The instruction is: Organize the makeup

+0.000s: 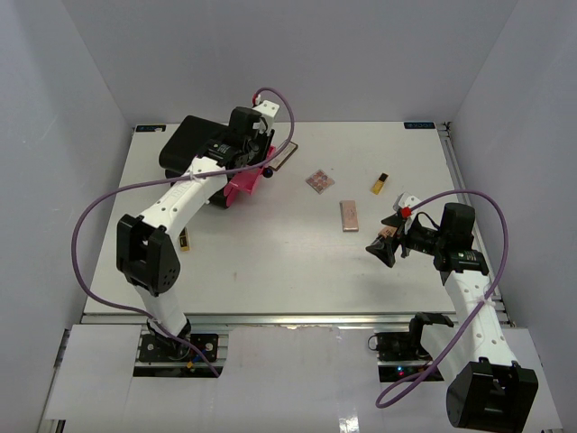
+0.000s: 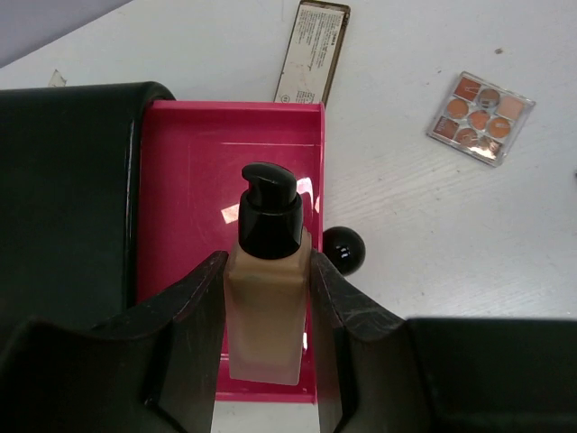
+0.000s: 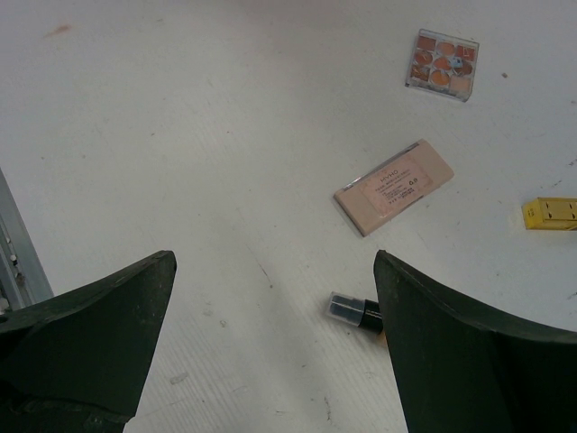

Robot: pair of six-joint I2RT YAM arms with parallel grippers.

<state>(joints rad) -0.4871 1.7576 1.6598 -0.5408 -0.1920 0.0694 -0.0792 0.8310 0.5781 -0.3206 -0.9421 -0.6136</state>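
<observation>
My left gripper (image 2: pixel 268 271) is shut on the beige bottle (image 2: pixel 264 316) with its black pump cap, and holds it over the open pink drawer (image 2: pixel 180 180) of the black box (image 2: pixel 63 180). In the top view this gripper (image 1: pixel 250 170) is at the drawer (image 1: pixel 236 188). My right gripper (image 3: pixel 275 271) is open and empty above the table. The slim tube's black-capped end (image 3: pixel 353 310) lies by its right finger, the rest hidden. The pink rectangular palette (image 3: pixel 394 186), the square palette (image 3: pixel 441 65) and the yellow-black tube (image 3: pixel 550 213) lie beyond. The dark brown flat compact (image 2: pixel 312 41) lies past the drawer.
The black box (image 1: pixel 189 142) stands at the far left of the table, with a black knob (image 2: pixel 343 248) on the drawer front. The palettes (image 1: pixel 318 179) (image 1: pixel 349 215) and the yellow tube (image 1: pixel 380 183) lie mid-table. Grey walls enclose the table on three sides.
</observation>
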